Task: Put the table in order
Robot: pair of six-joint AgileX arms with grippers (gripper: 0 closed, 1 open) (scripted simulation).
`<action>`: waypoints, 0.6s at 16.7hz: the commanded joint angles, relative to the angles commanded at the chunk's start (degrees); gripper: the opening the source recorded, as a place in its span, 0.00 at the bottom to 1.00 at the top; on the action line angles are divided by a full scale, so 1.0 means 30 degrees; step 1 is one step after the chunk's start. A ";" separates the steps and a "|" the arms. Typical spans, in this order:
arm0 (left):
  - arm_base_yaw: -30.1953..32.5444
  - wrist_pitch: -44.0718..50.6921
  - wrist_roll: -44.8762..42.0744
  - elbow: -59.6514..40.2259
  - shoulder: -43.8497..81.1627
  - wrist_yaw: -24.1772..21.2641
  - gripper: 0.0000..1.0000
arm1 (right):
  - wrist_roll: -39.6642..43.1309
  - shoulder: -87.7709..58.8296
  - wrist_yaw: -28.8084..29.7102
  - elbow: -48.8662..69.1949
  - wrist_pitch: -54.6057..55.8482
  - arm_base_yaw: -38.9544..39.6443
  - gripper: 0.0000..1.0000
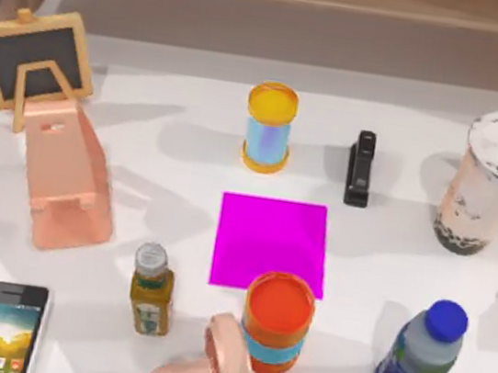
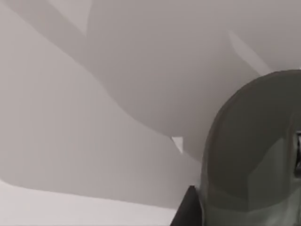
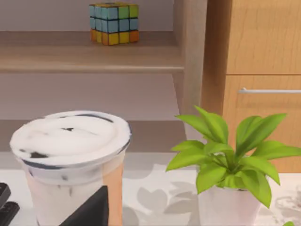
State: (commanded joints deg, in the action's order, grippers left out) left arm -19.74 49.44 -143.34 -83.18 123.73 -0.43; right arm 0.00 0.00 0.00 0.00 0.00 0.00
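Handling note: the table [image 1: 144, 144] is rigid, heavy, ungraspable; grip its clutter, probably. Gripper states: cannot tell.

Dark gripper [image 3: 89, 209] part, right wrist view.

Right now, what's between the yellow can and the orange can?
The magenta square mat lies flat on the table, between the yellow can and orange can, in the top view.
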 joint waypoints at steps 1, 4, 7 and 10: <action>0.0000 0.0000 0.0000 0.0000 0.0000 0.0000 0.00 | 0.0000 0.0000 0.0000 0.0000 0.0000 0.0000 1.00; 0.0000 0.0000 0.0000 0.0000 0.0000 0.0000 0.00 | 0.0000 0.0000 0.0000 0.0000 0.0000 0.0000 1.00; 0.0020 0.0207 0.0131 -0.0006 -0.0360 0.0217 0.00 | 0.0000 0.0000 0.0000 0.0000 0.0000 0.0000 1.00; 0.0035 0.0954 0.0026 -0.0701 -0.0598 0.0211 0.00 | 0.0000 0.0000 0.0000 0.0000 0.0000 0.0000 1.00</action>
State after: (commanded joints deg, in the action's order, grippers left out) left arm -19.64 52.31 -143.26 -85.29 121.93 0.20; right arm 0.00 0.00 0.00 0.00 0.00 0.00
